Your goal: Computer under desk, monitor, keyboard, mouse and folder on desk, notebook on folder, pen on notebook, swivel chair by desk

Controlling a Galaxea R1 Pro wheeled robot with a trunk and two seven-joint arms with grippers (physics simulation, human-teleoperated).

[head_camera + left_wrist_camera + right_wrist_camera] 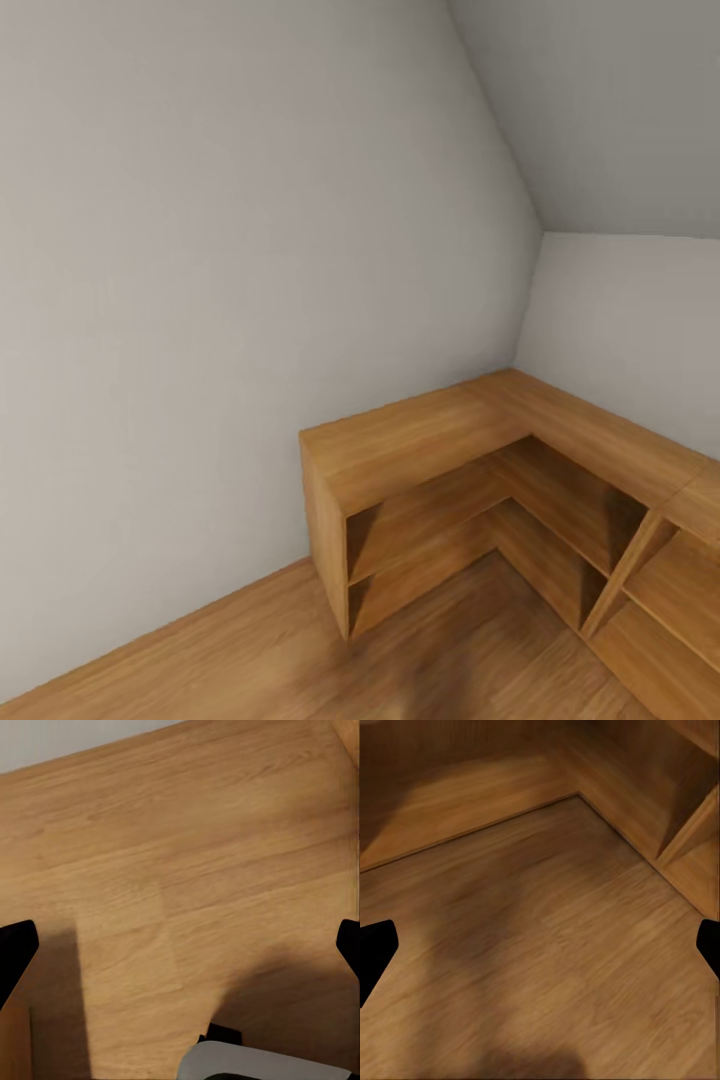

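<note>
Both pincers point(180, 945) point(540, 945) spread, empty, over wood-plank floor point(187, 847); L-shaped wooden shelving point(430, 440).

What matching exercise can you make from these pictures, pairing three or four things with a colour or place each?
Things:
1. plain wall
2. L-shaped open wooden shelf unit
3. wood plank floor
4. left tool fingertips

Descriptions:
A. black, at both edges of the left wrist view
B. pale grey
C. tucked into the room corner
D. lies beneath both tools

Pairs: 1-B, 2-C, 3-D, 4-A
</note>
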